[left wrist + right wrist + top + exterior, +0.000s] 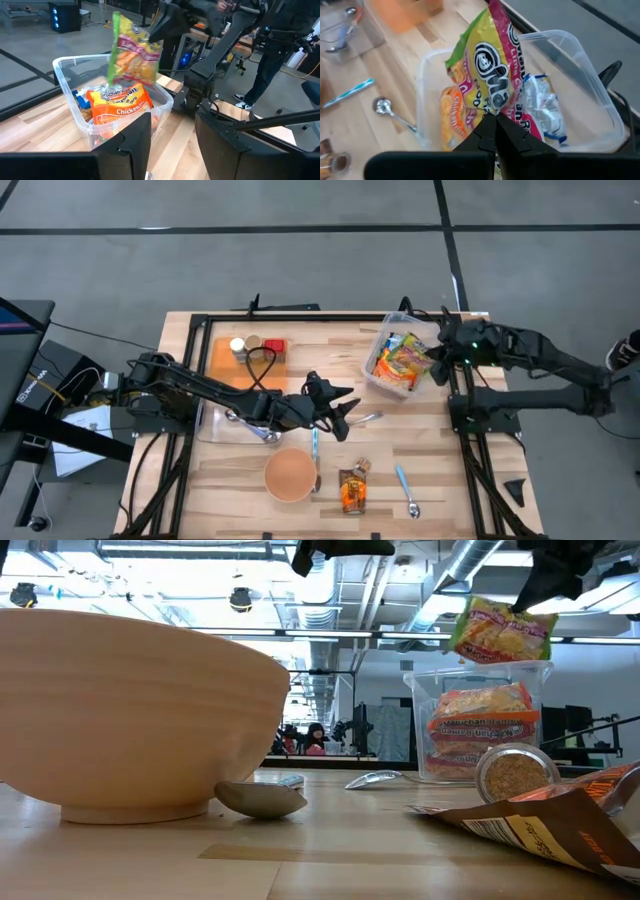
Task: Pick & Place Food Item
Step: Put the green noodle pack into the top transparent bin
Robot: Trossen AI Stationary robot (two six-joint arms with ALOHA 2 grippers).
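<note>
Bowl (pixel 130 720): sitting nearest in the low view, blocking much of the table behind.
Left gripper (pixel 345 412): hovering mid-table with fingers parted, holding nothing; probably waiting clear of the bin.
Right gripper (pixel 496 131): pinching shut on one edge of the noodle packet (pixel 495 75), dangling it just above the clear bin (pixel 378 375), apparently for lifting out.
Bin contents: remaining packets overlapping, count unclear.
Placement target: not showing itself.

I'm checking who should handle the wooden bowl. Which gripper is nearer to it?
Left. The left gripper hovers just beyond the wooden bowl; the right gripper is far off above the clear tub, holding a noodle packet.
</note>
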